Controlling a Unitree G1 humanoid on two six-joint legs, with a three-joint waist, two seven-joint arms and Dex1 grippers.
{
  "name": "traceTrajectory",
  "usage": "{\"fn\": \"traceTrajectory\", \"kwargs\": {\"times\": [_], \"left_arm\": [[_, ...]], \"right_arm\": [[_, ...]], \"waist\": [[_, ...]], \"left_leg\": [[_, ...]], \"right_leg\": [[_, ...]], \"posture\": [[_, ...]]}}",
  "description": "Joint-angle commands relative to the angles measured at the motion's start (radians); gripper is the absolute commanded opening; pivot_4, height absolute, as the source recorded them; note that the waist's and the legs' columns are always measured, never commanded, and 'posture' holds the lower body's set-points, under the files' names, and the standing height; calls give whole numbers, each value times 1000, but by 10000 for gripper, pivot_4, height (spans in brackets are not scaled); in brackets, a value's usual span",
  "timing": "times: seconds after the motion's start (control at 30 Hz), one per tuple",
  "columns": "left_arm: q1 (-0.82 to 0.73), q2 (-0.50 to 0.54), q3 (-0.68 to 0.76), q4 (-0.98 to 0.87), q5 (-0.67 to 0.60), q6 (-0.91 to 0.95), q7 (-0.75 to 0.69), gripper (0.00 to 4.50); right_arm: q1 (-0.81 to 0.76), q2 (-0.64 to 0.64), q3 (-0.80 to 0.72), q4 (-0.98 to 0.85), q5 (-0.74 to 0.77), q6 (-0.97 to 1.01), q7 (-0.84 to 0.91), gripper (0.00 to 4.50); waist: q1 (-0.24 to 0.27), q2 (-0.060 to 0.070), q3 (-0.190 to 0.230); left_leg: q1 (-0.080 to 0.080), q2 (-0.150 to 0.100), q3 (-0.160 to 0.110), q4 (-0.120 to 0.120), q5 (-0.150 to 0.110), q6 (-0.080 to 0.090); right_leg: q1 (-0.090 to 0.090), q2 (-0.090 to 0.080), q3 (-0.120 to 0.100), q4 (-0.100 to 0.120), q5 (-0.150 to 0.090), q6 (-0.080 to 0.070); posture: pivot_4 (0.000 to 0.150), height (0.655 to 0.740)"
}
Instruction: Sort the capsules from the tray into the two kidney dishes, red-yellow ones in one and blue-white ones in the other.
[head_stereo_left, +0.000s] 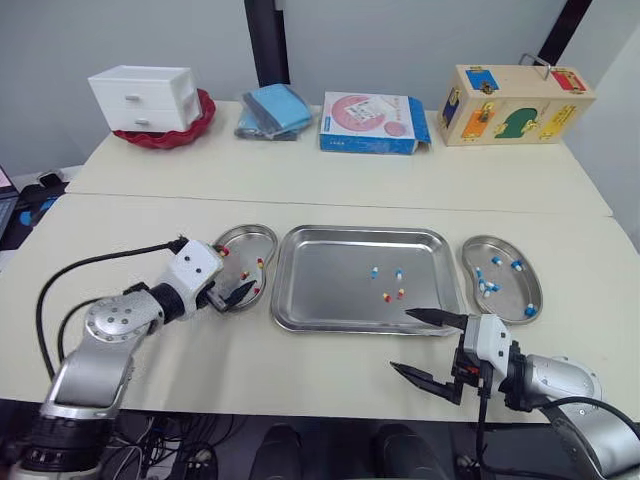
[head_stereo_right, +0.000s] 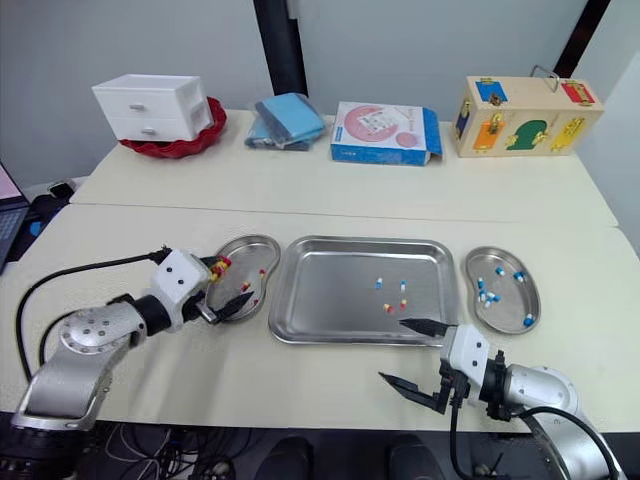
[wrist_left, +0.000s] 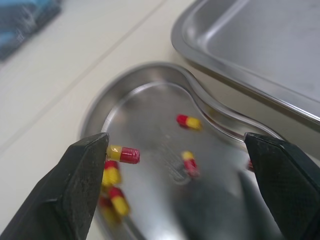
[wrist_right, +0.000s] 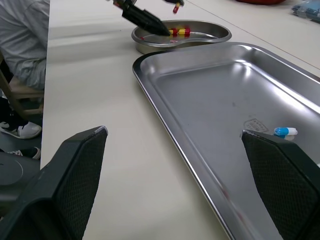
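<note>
My left gripper (head_stereo_left: 232, 275) hangs open over the left kidney dish (head_stereo_left: 247, 239), which holds several red-yellow capsules (wrist_left: 189, 121). One red-yellow capsule (wrist_left: 123, 154) sits right at the tip of one finger, above the dish; I cannot tell if it touches. The steel tray (head_stereo_left: 320, 280) holds two blue-white capsules (head_stereo_left: 375, 271) and two red-yellow ones (head_stereo_left: 386, 297). The right kidney dish (head_stereo_left: 507, 296) holds several blue-white capsules. My right gripper (head_stereo_left: 416, 348) is open and empty, low over the table just in front of the tray's front right corner.
Along the back table stand a white drawer box (head_stereo_left: 145, 97) on a red bowl, blue cloths (head_stereo_left: 273, 110), a flat carton (head_stereo_left: 370, 122) and a wooden toy box (head_stereo_left: 510, 102). A black cable (head_stereo_left: 100, 262) loops from my left arm. A person's grey clothing (wrist_right: 22, 40) is beside the table.
</note>
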Motion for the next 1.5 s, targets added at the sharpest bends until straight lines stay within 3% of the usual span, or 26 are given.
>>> {"fn": "traceTrajectory", "kwargs": {"times": [0.03,0.27,0.5,0.87,1.23,1.37,1.43,1.5], "left_arm": [[-8,18,10,37,53,-90,17,44642],[2,78,-30,112,155,-288,-16,44642],[-32,29,-19,37,3,43,-85,44642],[-77,10,1,27,-28,136,-95,44642],[-38,29,85,-56,-176,211,-168,44642],[-3,58,94,-73,-190,157,-220,44642],[16,107,49,-27,-62,-50,-224,44642],[9,104,43,14,-12,-131,-187,44642]], "right_arm": [[3,-4,-7,-46,8,0,-7,45000],[-4,-4,-2,-49,8,8,-15,45000],[-6,0,0,-51,7,12,-17,45000],[0,2,3,-54,1,10,-24,45000],[3,6,-4,-43,-6,-1,-21,45000],[5,7,-6,-41,-6,-3,-18,45000],[5,6,-8,-39,-6,-4,-17,45000],[5,6,-8,-40,-6,-4,-17,45000]], "waist": [[0,0,0],[1,0,0],[0,0,0],[0,0,0],[0,0,0],[-1,0,0],[0,0,0],[0,0,0]], "left_leg": [[0,0,0,0,0,0],[-1,0,0,0,0,0],[-1,0,0,0,0,0],[-1,0,-1,0,0,0],[-2,0,-1,0,0,0],[-1,1,-1,0,0,0],[-1,1,-1,1,0,0],[-1,1,-1,0,0,0]], "right_leg": [[0,0,0,0,0,0],[-1,0,0,0,0,0],[-1,0,-1,1,0,0],[-2,1,-1,1,0,0],[-2,1,-1,1,0,0],[-2,1,-1,2,0,0],[-2,1,-1,2,0,0],[-2,1,-1,1,0,0]], "posture": [[1500,7400],[1500,7400],[1500,7400],[1500,7400],[1500,7400],[1500,7400],[1500,7400],[1500,7400]]}}
